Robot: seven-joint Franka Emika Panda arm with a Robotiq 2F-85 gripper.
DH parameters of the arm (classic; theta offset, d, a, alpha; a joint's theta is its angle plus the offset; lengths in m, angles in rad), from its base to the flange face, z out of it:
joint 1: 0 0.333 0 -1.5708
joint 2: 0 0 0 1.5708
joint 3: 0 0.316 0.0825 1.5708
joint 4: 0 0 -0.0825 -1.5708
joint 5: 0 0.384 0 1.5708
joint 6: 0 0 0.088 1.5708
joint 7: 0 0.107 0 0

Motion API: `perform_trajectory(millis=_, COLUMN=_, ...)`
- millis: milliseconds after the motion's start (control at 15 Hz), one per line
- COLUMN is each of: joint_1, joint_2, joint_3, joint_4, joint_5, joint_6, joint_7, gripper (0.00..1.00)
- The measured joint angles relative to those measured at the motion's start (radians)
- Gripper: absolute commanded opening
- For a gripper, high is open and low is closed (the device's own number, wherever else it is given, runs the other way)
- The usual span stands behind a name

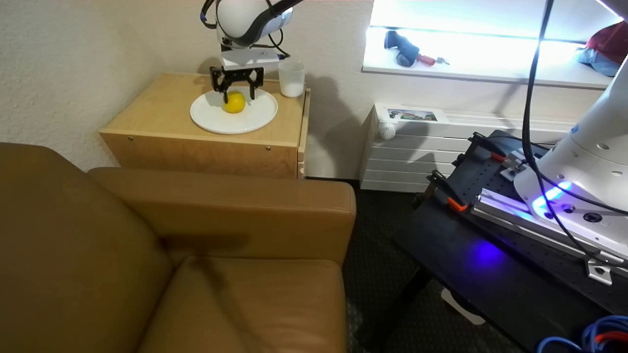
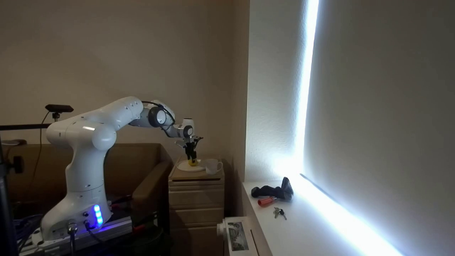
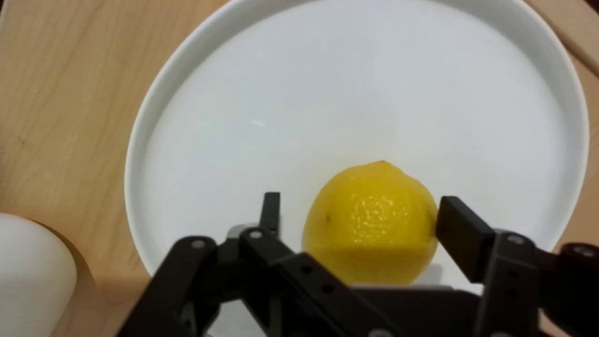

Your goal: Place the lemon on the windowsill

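Note:
The yellow lemon (image 1: 236,103) lies on the white plate (image 1: 208,117) on the light-wood side table. It also shows in an exterior view (image 2: 193,163) and large in the wrist view (image 3: 369,224). My gripper (image 1: 239,97) points down over the plate, its fingers on either side of the lemon. In the wrist view my gripper (image 3: 359,213) is open. The right finger is at the lemon's side, touching or nearly so; a gap shows between the left finger and the lemon. The lemon's lower edge is hidden by the gripper. The white windowsill (image 1: 481,68) also shows in an exterior view (image 2: 284,234).
A white cup (image 1: 292,81) stands close beside the plate, near the gripper. On the windowsill lie a black object (image 2: 273,192), a red-handled tool (image 2: 266,201) and keys (image 2: 280,213). A red and blue cloth (image 1: 606,49) lies further along. A radiator (image 1: 412,152) and brown sofa (image 1: 225,211) stand below.

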Motion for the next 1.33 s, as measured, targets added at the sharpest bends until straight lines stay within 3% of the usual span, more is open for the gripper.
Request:
perform_trajectory(millis=267, joint_1=0.004, joint_2=-0.001, joint_3=0.003, joint_4=0.010, joint_5=-0.001, joint_6=0.000, joint_7=-0.008, gripper=0.29)
perform_trajectory(millis=533, joint_1=0.003, joint_2=-0.003, joint_3=0.003, joint_4=0.011, joint_5=-0.001, joint_6=0.001, joint_7=-0.011, gripper=0.24)
perform_trajectory(millis=1200, joint_1=0.010, joint_2=-0.046, joint_3=0.001, joint_4=-0.001, joint_5=-0.006, joint_6=0.042, joint_7=-0.011, gripper=0.24)
perform_trajectory(millis=1267, joint_1=0.014, joint_2=-0.060, joint_3=0.001, joint_4=-0.008, joint_5=-0.006, joint_6=0.042, joint_7=-0.010, gripper=0.44)
perform_trajectory(millis=1333, joint_1=0.017, joint_2=-0.076, joint_3=0.001, joint_4=-0.020, joint_5=-0.006, joint_6=0.042, joint_7=-0.010, gripper=0.72)
